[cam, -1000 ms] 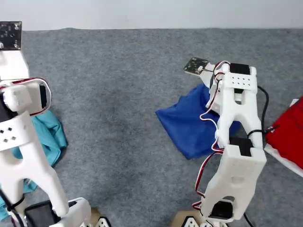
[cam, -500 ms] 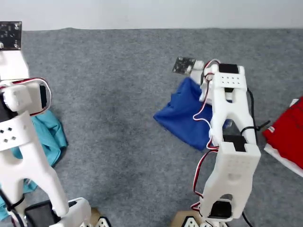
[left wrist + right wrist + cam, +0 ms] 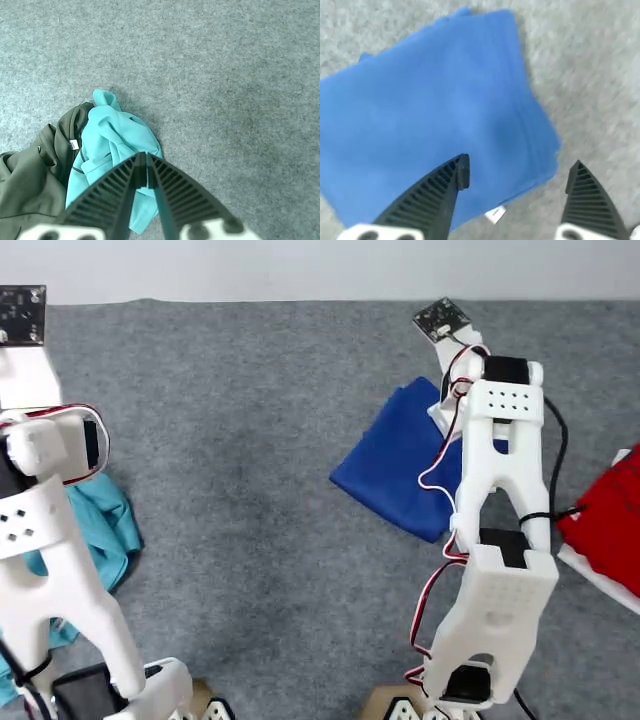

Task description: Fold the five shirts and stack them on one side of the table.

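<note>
- Right wrist view: right gripper [image 3: 520, 165] is hovering spread above the folded blue shirt [image 3: 435, 100].
- Shirt is looking soft, light; pinching its layered edge seems best.

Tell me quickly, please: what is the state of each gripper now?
Left gripper: closed, holding nothing, over the teal shirt.
Right gripper: open, empty, over the blue shirt.

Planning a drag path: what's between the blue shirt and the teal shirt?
Only bare grey mat, seen in the high view between the blue shirt and the teal shirt.
</note>
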